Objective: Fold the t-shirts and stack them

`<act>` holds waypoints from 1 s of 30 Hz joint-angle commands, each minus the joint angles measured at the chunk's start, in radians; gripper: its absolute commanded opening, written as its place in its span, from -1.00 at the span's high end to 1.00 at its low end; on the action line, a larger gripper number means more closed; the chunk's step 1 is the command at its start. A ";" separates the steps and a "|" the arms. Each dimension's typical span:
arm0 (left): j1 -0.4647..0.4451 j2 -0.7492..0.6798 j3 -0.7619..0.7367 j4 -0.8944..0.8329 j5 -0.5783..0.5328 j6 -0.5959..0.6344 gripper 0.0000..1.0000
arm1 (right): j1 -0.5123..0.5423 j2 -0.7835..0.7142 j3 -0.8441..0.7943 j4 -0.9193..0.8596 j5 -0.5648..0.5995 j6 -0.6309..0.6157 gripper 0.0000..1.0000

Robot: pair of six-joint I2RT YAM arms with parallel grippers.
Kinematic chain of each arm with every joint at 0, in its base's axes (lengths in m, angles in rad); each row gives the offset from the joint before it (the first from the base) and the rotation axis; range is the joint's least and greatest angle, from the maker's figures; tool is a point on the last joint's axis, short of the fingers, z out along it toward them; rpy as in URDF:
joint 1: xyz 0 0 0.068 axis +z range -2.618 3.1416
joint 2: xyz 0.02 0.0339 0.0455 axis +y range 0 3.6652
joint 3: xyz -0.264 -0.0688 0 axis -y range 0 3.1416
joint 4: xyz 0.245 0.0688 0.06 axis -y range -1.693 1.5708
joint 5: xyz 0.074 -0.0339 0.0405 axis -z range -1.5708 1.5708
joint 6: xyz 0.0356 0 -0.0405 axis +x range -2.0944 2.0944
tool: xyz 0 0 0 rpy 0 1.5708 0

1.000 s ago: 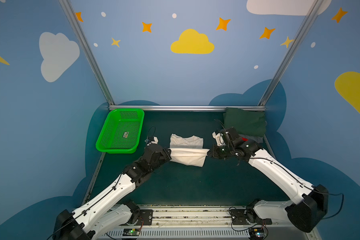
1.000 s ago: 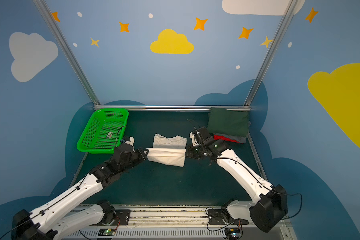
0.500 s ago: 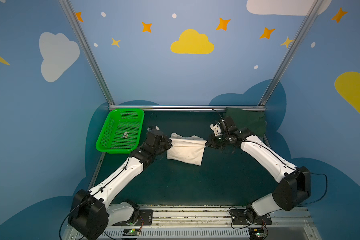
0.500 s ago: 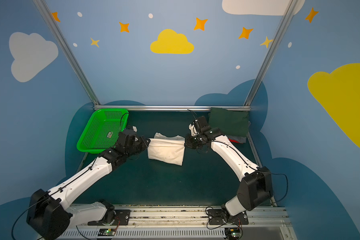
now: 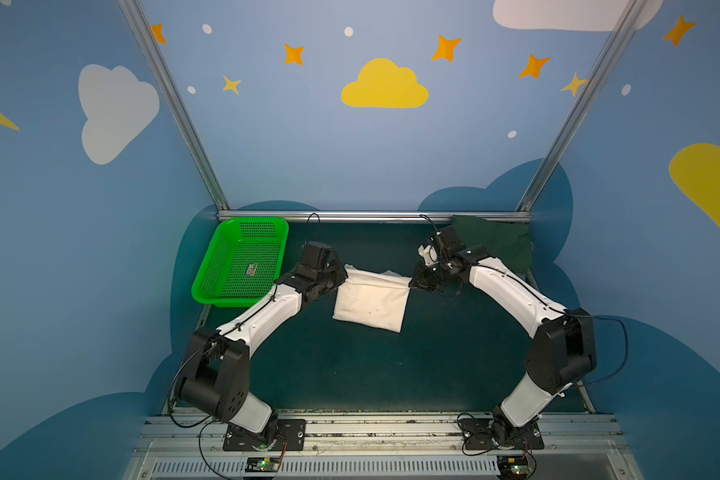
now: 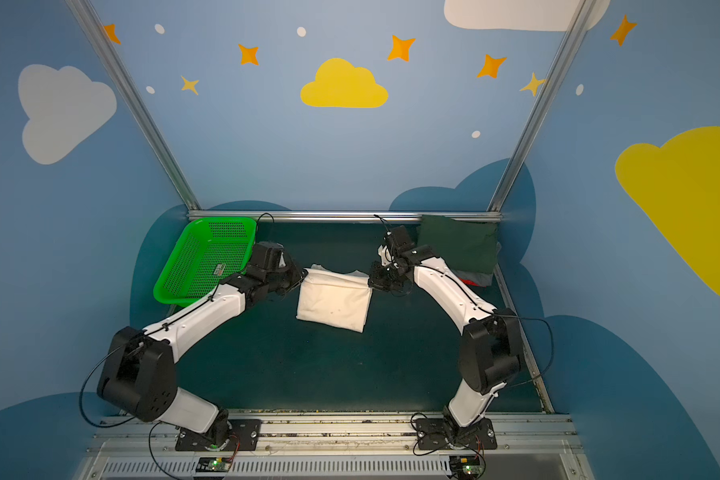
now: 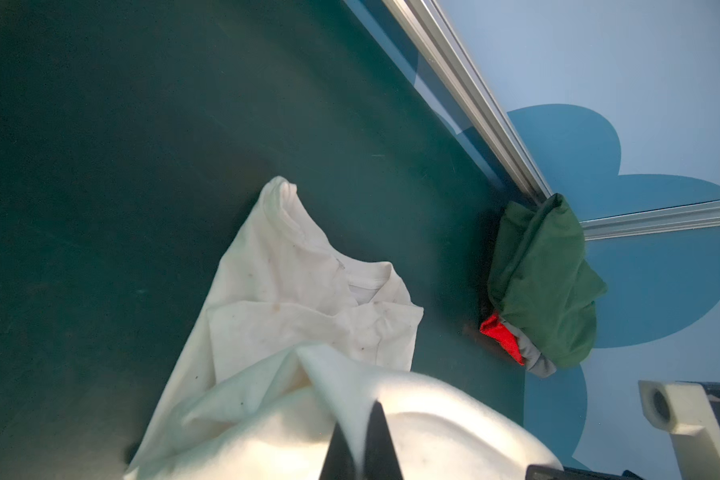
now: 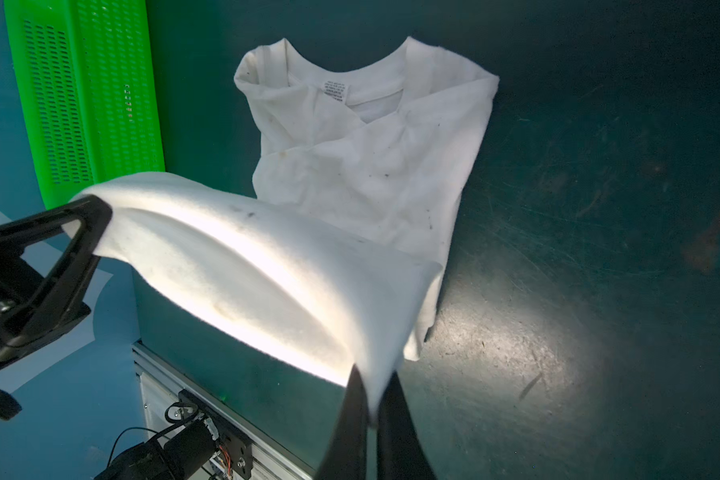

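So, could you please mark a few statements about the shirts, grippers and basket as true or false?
1. The left gripper and right gripper are both shut on the cream-white tee. True.
2. The green basket holds a folded tee. False: only a small label shows inside.
3. The dark green tee lies on top of the grey tee. True.
4. The cream-white tee lies fully flat. False: one edge is lifted, stretched between the grippers.
5. The red tee lies above the dark green tee. False: it shows beneath the grey tee.

Dark green tee (image 7: pixel 545 286) covers all but slivers of red tee (image 7: pixel 500 336) and grey tee (image 7: pixel 535 362).
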 commanded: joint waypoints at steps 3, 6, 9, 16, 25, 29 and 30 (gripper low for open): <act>0.032 0.087 0.092 0.009 0.057 0.026 0.93 | -0.035 0.078 0.074 -0.036 -0.011 -0.007 1.00; 0.045 0.134 0.117 0.017 0.065 0.021 0.93 | -0.049 0.142 0.116 -0.039 -0.023 -0.024 1.00; 0.058 0.183 0.126 0.057 0.020 0.011 0.86 | -0.069 0.226 0.172 -0.026 -0.026 -0.054 0.94; 0.114 0.371 0.291 0.052 -0.043 0.104 -0.93 | -0.117 0.340 0.253 -0.036 -0.023 -0.094 -0.72; 0.116 0.309 0.157 0.093 0.062 0.128 -0.93 | -0.114 0.244 0.024 0.094 -0.087 -0.055 -0.76; 0.112 0.281 0.066 0.121 0.115 0.124 -0.85 | -0.106 0.274 -0.004 0.146 -0.091 -0.031 -0.75; 0.110 0.274 0.042 0.133 0.118 0.124 -0.83 | -0.102 0.283 -0.010 0.165 -0.084 -0.027 -0.74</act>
